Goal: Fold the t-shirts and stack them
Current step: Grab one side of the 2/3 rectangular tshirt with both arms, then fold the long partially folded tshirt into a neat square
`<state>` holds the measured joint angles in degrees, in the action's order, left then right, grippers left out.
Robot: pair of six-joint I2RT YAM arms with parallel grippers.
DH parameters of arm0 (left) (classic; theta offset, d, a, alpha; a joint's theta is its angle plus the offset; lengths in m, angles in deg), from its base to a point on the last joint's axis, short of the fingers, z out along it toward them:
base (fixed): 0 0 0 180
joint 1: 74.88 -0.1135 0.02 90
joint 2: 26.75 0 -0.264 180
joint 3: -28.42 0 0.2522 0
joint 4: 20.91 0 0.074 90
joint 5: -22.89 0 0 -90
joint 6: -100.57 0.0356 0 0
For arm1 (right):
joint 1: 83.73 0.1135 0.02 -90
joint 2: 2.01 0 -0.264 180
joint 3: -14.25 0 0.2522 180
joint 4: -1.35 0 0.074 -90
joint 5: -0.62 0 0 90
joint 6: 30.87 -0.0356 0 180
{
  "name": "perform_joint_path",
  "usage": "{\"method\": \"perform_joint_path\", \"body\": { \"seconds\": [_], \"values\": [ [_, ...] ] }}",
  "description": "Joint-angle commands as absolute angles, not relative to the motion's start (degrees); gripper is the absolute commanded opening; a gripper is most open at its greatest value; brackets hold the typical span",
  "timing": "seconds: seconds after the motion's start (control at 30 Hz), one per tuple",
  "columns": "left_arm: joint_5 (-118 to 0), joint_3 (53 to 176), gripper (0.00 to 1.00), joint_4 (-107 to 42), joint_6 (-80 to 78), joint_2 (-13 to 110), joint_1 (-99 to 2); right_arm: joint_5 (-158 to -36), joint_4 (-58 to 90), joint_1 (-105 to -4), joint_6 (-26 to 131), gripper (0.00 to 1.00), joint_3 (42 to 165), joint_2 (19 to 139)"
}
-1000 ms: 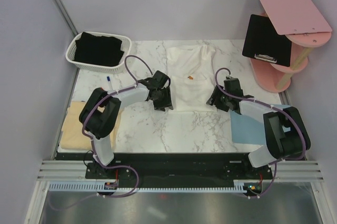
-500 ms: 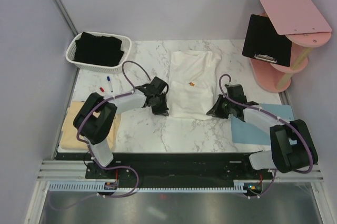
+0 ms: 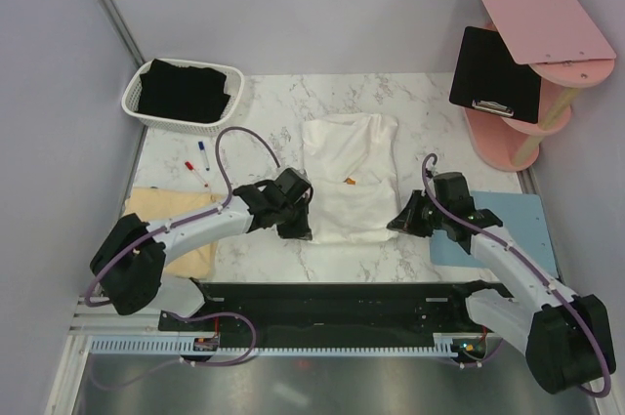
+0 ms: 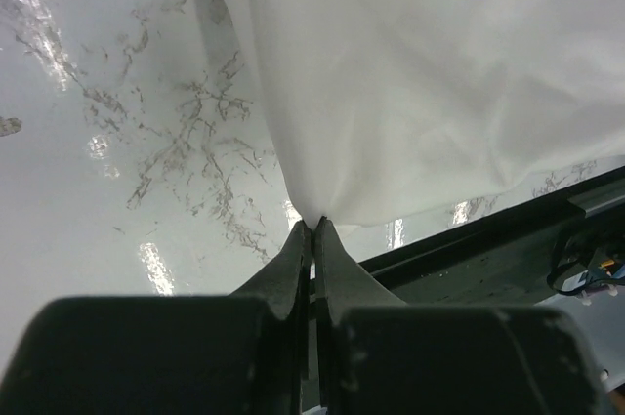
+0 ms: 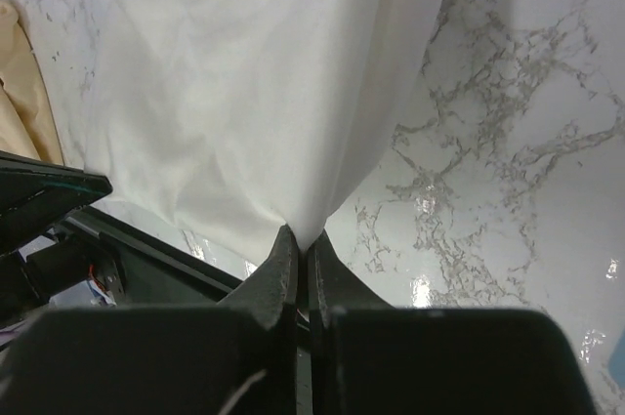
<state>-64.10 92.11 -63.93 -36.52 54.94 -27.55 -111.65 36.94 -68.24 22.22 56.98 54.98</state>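
The white t-shirt (image 3: 350, 176) lies narrow and lengthwise on the marble table, with a small orange mark near its middle. My left gripper (image 3: 301, 231) is shut on its near left corner, and the cloth (image 4: 410, 73) fans out from the pinched tips (image 4: 314, 225). My right gripper (image 3: 395, 225) is shut on the near right corner, the cloth (image 5: 254, 93) rising from its tips (image 5: 301, 236). A pale yellow t-shirt (image 3: 146, 208) lies folded at the near left, partly under the left arm. A black t-shirt (image 3: 186, 91) sits in the white basket (image 3: 132, 107).
A light-blue mat (image 3: 527, 215) lies at the near right under the right arm. A black clipboard (image 3: 493, 73) leans on the pink shelf (image 3: 537, 10) at the far right. Two markers (image 3: 200, 156) lie left of the shirt. The table's black front rail (image 3: 332, 298) is just to the near side of both grippers.
Both grippers closed on the white t-shirt's near corners and drew back toward the front edge. The shirt slid nearer with them.
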Motion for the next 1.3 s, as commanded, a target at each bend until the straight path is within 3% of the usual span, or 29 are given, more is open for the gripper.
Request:
{"method": "perform_joint_path", "body": {
  "seconds": [0.0,0.37,0.7,1.13,1.17,1.23,1.27],
  "values": [
    [-67.02,96.05,0.02,-68.41,-37.51,52.26,-28.47,-111.71,38.32,-68.09,24.23,0.01,63.84,56.51],
    [-65.62,114.50,0.02,-71.41,-29.96,60.07,-39.10,-107.40,36.03,-68.79,30.91,0.02,85.83,75.23],
    [-60.96,140.85,0.02,-75.28,-20.11,78.35,-45.70,-106.09,31.38,-71.42,32.06,0.02,102.09,90.79],
    [-57.44,162.40,0.02,-77.47,-19.93,98.74,-52.03,-102.75,27.24,-73.80,32.50,0.06,117.38,108.63],
    [-57.18,163.46,0.02,-77.48,-20.36,99.97,-52.82,-101.70,26.98,-73.89,32.58,0.09,119.74,110.82],
    [-55.87,166.71,0.18,-78.00,-20.37,103.40,-53.96,-100.81,26.98,-73.97,33.20,0.20,122.30,112.94],
    [-54.38,167.68,0.33,-78.00,-20.80,104.37,-54.31,-99.51,26.89,-73.97,33.46,0.53,124.14,114.08]
  ]
}}
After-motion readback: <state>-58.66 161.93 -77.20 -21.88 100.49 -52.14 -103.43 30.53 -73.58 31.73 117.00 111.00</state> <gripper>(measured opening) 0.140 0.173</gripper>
